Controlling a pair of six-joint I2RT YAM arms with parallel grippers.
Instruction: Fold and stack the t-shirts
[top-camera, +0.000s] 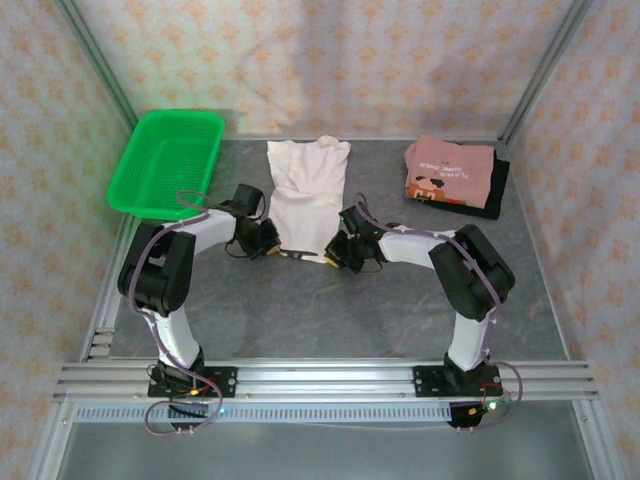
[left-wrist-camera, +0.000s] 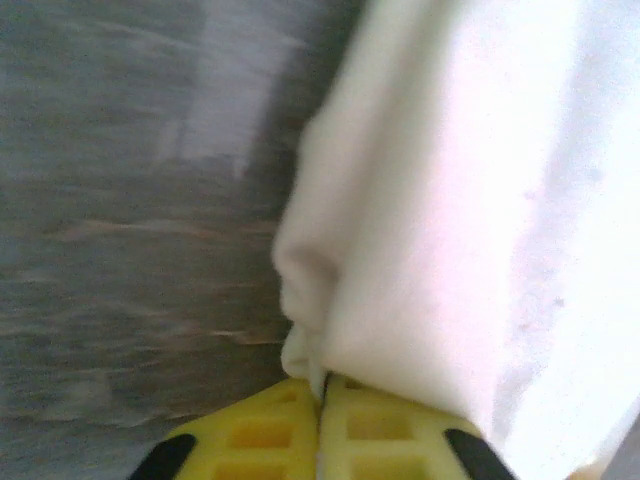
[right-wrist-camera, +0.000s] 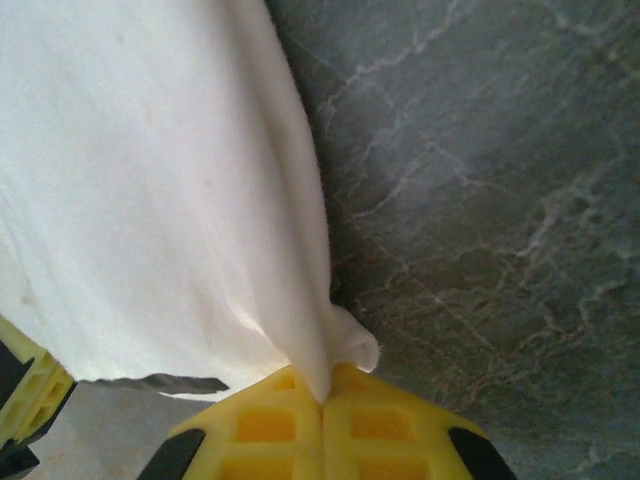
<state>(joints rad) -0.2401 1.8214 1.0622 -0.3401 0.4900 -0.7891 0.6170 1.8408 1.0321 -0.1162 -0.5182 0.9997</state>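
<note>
Lengthwise folded, the cream-white t-shirt lies narrow.

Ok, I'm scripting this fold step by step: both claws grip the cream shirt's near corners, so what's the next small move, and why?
Probably raise both corners together a little. The left claw and right claw are each shut on a near hem corner of the cream-white t-shirt, which lies flat, collar far, so folding it in half needs the hem lifted.
</note>
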